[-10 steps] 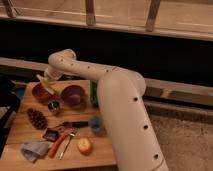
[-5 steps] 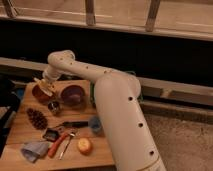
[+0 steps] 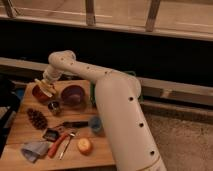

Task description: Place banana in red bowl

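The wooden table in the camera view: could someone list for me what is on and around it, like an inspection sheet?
Surface: wooden table.
Job's things: red bowl, under the empty end effector.
Clutter: purple bowl, pine cone, round orange fruit, blue cup, grey cloth, red-handled tool.
End effector: over the red bowl, at the table's far left.
Cables: nothing seen.
Surroundings: railing, dark wall behind.

Matt wooden table (image 3: 30, 134); jaws (image 3: 44, 88) over it, perhaps smooth plastic.
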`<act>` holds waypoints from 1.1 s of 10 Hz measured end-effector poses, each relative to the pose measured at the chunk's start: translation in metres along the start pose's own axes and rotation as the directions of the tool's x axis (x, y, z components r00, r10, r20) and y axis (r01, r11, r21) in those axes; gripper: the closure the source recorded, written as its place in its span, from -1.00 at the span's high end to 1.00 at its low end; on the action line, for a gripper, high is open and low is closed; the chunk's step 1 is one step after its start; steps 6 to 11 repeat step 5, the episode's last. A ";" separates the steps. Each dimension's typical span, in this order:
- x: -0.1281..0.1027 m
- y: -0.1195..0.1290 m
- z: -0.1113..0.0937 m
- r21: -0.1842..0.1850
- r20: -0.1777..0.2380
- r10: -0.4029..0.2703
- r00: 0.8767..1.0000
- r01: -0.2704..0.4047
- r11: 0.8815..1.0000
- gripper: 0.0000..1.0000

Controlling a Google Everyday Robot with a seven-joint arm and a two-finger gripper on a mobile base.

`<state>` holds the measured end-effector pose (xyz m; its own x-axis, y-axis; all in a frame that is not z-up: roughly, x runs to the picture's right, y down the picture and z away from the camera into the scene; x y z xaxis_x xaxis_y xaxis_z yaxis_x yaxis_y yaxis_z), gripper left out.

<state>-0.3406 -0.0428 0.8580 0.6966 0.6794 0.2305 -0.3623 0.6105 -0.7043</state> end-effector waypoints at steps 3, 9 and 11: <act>0.000 0.001 0.000 0.000 0.000 0.002 1.000 -0.002 1.000 0.47; -0.001 0.001 0.001 -0.001 0.000 0.002 1.000 -0.002 1.000 0.47; -0.001 0.001 0.001 -0.001 0.000 0.002 1.000 -0.002 1.000 0.47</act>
